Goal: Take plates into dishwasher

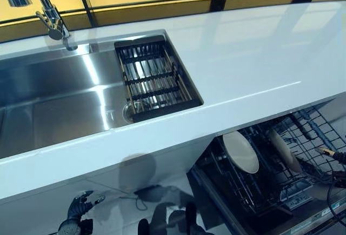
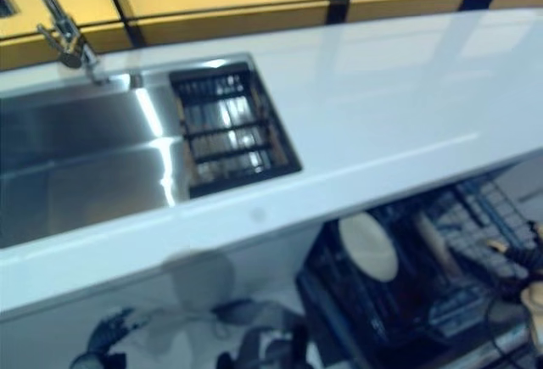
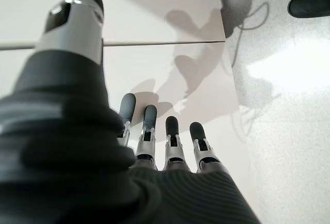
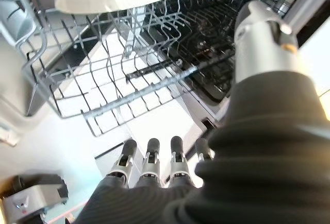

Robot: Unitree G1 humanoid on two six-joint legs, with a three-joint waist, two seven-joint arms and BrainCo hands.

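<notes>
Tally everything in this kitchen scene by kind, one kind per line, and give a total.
Plates in the dishwasher rack: 2
Dishwasher rack: 1
Sink: 1
Black drainer basket in the sink: 1
Tap: 1
Robot hands: 2, left hand and right hand, both empty
Total: 8

The left robot hand (image 3: 154, 147) is made of silver fingers with dark rounded tips. A dark ribbed cover is seen over its back and wrist. The right robot hand (image 4: 154, 165) is built the same way. Its thick silver thumb, at two o'clock, is marked with a small orange spot.
</notes>
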